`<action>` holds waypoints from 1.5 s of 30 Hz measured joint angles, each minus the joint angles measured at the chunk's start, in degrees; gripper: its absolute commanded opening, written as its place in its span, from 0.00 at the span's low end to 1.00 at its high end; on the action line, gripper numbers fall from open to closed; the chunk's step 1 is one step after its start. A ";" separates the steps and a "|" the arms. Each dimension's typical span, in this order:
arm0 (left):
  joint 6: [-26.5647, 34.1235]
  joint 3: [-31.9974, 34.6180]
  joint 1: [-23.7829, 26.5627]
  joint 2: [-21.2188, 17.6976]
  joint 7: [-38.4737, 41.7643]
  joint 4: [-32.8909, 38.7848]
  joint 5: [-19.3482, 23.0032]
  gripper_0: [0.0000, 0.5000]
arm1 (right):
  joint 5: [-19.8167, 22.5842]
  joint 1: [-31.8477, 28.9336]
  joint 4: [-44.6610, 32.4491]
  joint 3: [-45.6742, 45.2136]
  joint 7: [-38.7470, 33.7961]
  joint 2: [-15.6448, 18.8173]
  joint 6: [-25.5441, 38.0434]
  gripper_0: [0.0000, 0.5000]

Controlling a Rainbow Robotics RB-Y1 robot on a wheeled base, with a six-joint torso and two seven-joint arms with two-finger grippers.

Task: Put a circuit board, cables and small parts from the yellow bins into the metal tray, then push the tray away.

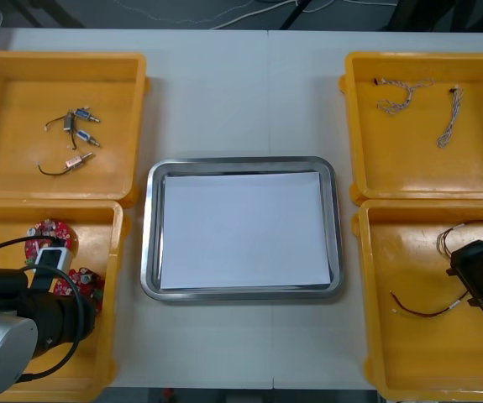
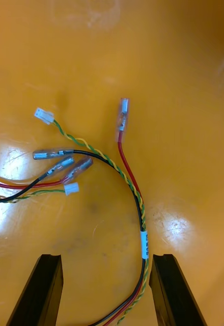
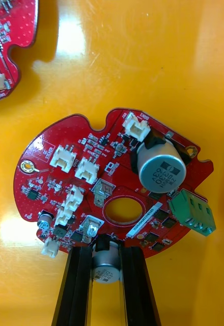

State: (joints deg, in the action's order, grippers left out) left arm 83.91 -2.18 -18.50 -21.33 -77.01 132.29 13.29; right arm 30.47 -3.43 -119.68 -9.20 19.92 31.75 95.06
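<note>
In the near left yellow bin (image 1: 98, 361) my left gripper (image 1: 66, 281) (image 3: 106, 277) is shut on a round red circuit board (image 3: 112, 178) (image 1: 87, 284), its fingers clamping a small silver capacitor at the board's edge. A second red board (image 1: 48, 235) (image 3: 7, 41) lies beyond it. My right gripper (image 1: 466, 275) (image 2: 106, 290) is open low over the near right bin (image 1: 409, 369). A red and yellow cable (image 2: 135, 193) (image 1: 426, 312) runs between its fingers, close to one of them. The metal tray (image 1: 153, 243), white inside, sits at the table's centre with nothing in it.
The far left bin (image 1: 6, 101) holds several small metal parts (image 1: 77, 126) with short wires. In the far right bin (image 1: 367, 168) lie two twisted blue and white cables (image 1: 451, 117). Bare table runs beyond the tray to the far edge.
</note>
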 measured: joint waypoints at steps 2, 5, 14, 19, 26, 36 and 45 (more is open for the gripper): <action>-0.02 0.00 0.00 0.00 0.00 -0.01 -0.29 0.17 | -0.24 -0.58 0.00 0.68 0.00 0.00 -0.67 1.00; -0.03 0.07 0.00 0.00 0.00 -0.02 -0.54 0.17 | -0.39 -1.42 0.00 1.02 0.00 0.00 -1.26 1.00; -0.03 2.90 -0.13 0.00 -0.06 -0.05 -0.60 0.17 | -1.74 -3.64 0.00 1.10 0.01 -0.03 -3.62 1.00; -0.47 4.51 -0.43 0.00 -0.34 -0.05 -0.57 0.17 | -2.47 -4.48 0.00 1.94 0.02 -0.03 -5.49 1.00; -1.18 6.29 -1.81 0.00 -3.83 -0.06 -0.31 0.17 | -2.48 -5.34 0.00 2.49 0.02 -0.24 -6.33 1.00; -3.98 8.93 -5.74 0.00 -9.52 -0.67 0.76 0.17 | -3.18 -5.87 0.04 2.78 0.06 -1.38 -7.07 1.00; -8.22 13.20 -6.01 0.00 -18.85 -4.70 3.71 0.16 | -3.31 -5.99 2.36 3.86 0.68 -1.40 -10.85 1.00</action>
State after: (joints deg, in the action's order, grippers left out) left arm 75.69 11.03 -24.50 -21.33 -95.86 127.60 17.00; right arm 27.17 -9.43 -117.32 -5.35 20.61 30.35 84.21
